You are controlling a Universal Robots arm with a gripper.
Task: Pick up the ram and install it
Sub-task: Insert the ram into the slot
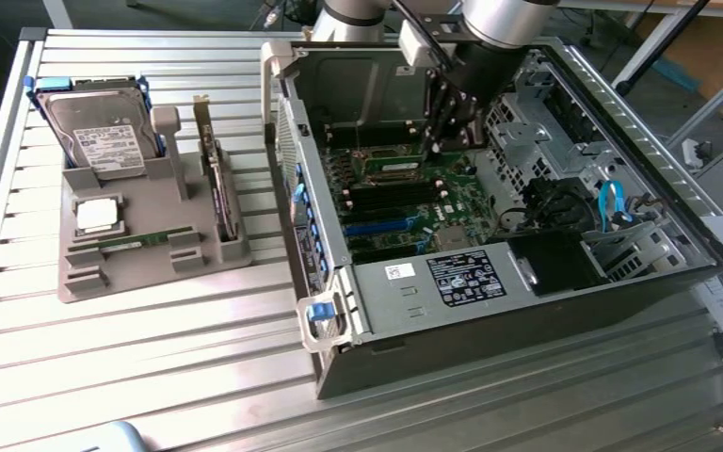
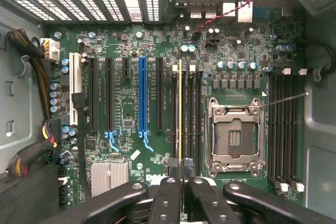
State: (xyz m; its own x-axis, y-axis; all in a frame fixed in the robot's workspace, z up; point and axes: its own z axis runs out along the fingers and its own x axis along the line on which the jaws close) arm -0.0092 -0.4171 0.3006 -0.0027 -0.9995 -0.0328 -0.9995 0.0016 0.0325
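Note:
The ram (image 2: 180, 108) appears edge-on in the wrist view as a thin yellowish line. My gripper (image 2: 181, 179) is shut on it, one black finger (image 2: 167, 198) on each side. The ram hangs in line with the black memory slots (image 2: 191, 114), between the blue card slot (image 2: 142, 98) and the empty processor socket (image 2: 234, 136). I cannot tell whether it touches a slot. In the exterior view my gripper (image 1: 443, 141) reaches down into the open computer case (image 1: 462, 282), just above the green motherboard (image 1: 412, 202).
The case walls, a drive cage (image 1: 550, 141) and cables (image 1: 609, 205) crowd the arm. More memory slots (image 2: 283, 124) lie past the socket. On the exterior view's left, a grey holder (image 1: 148, 259) carries a hard drive (image 1: 104, 132), an expansion card (image 1: 217, 179) and a silver processor (image 1: 95, 215).

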